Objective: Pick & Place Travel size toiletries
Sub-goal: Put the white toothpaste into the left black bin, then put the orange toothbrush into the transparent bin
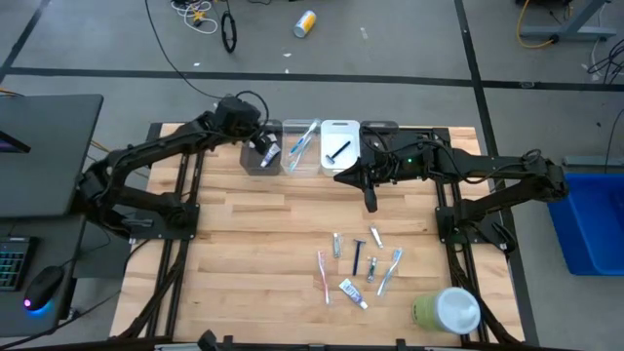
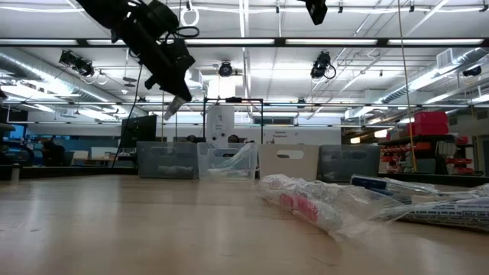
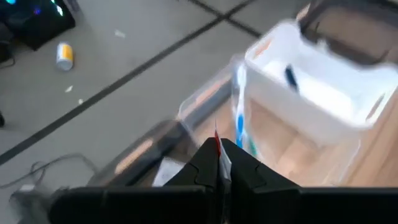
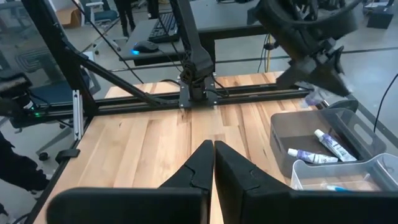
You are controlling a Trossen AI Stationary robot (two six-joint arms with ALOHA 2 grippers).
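Several toothbrushes, razors and small tubes lie loose on the near right of the table [image 1: 356, 263]; the low view shows them wrapped, close to the camera [image 2: 321, 202]. A row of bins stands at the far edge: grey [image 1: 255, 161], clear [image 1: 302, 148], white [image 1: 339, 146]. The grey bin [image 4: 323, 146] holds small tubes, the clear bin [image 3: 239, 118] two toothbrushes, the white bin [image 3: 290, 74] a black razor. My left gripper [image 1: 265, 148] hangs above the grey bin, shut on a small whitish tube. My right gripper [image 1: 371, 203] is shut and hovers over bare wood near the table's middle. My left gripper pinches a small whitish item with a red edge [image 3: 217, 146] between its two shut fingertips, coming from above and slanting down. Only its end shows past the fingers. It is lifted clear of the table, above the grey bin [image 2: 164, 160].
A large green-and-white round container [image 1: 447, 310] stands at the near right corner. A fourth, dark bin [image 1: 382, 135] sits right of the white one. The arms' bases and rails run along both table sides. Bare wood lies across the left and middle of the table [image 1: 253, 253].
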